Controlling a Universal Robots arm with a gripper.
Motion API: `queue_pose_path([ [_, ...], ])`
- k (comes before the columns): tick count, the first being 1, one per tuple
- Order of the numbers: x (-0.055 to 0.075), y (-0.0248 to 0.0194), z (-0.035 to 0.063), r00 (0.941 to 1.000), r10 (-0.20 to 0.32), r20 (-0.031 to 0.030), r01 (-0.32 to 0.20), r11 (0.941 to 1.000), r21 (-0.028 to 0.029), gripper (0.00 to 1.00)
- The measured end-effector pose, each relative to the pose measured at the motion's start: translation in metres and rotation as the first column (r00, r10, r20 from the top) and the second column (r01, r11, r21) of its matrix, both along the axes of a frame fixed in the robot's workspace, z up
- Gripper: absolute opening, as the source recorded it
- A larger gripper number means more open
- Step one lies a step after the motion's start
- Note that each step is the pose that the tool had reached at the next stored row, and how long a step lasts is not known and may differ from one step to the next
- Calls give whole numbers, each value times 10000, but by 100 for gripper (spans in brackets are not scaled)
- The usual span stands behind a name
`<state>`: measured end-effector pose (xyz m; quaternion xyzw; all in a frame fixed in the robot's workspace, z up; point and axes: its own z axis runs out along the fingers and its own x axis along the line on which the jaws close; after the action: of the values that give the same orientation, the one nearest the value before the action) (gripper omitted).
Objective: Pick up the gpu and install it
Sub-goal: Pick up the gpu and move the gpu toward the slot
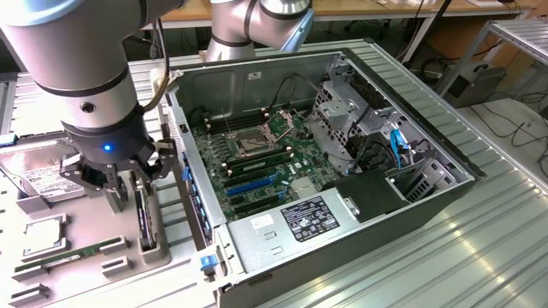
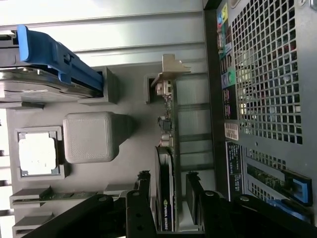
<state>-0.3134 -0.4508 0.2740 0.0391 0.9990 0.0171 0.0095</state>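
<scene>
The gpu point(image 1: 146, 221) stands on edge in a slot of the grey holder point(image 1: 158, 253), at the exterior view's left beside the open computer case point(image 1: 342, 212). In the wrist view the gpu point(image 2: 166, 198) is edge-on, a green board with a black face, and its silver bracket point(image 2: 171, 69) points away from the wrist. My gripper point(image 1: 128, 192) hangs low over the card. It is open, with one finger point(image 2: 144, 181) on each side of the card and a small gap to each. The motherboard's blue slot point(image 1: 248, 186) lies free inside the case.
On the grey fixture plate lie a hard drive point(image 1: 34, 173) with a blue rail point(image 2: 54, 54), a CPU point(image 1: 43, 234) in its pocket and a memory stick point(image 1: 68, 256). The case's rear grille point(image 2: 267, 74) stands close beside the card.
</scene>
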Motion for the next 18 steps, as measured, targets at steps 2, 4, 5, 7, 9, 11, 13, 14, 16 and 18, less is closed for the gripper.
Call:
queue_pose_path([
  [2, 0, 0, -36, 10000, 0, 2, 0, 10000, 1, 42],
  [4, -1, 0, -73, 10000, 0, 1, 0, 10000, 1, 42],
  [5, -1, 0, -92, 10000, -2, 2, 2, 10000, 1, 42],
  [7, -4, 0, -128, 10000, -12, 2, 12, 10000, 2, 42],
  [9, -8, 0, -164, 10000, -36, 2, 36, 10000, 1, 42],
  [11, -16, 0, -205, 10000, -90, 1, 90, 10000, 0, 42],
  [13, -25, 0, -237, 9999, -158, -1, 158, 9999, 1, 42],
  [14, -28, 0, -250, 9998, -190, -5, 190, 9998, 0, 42],
  [16, -30, 0, -265, 9998, -218, -16, 218, 9998, 0, 42],
  [18, -31, 0, -274, 9997, -227, -25, 227, 9997, -1, 42],
])
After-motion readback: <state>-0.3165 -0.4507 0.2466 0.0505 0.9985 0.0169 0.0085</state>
